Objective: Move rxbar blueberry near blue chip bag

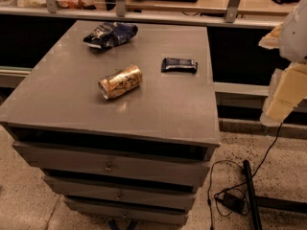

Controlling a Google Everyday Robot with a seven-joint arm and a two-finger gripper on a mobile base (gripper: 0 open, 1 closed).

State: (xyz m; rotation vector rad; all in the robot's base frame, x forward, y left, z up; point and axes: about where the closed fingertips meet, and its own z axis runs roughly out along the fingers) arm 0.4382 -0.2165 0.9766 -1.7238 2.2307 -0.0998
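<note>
Reaching in from off the worktop's right edge, the end effector, whose state I cannot tell, should drop squarely across the rxbar blueberry, lying flat right of centre, well apart from the blue chip bag.

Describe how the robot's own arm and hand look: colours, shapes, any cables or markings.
Only part shows, at the right edge beyond the cabinet. The arm has a smooth, rounded white shell. Below it the hand is made of pale cream, flat-sided, angular blocks with darker tan edges. No markings, sleeves or cables are visible on either.
</note>
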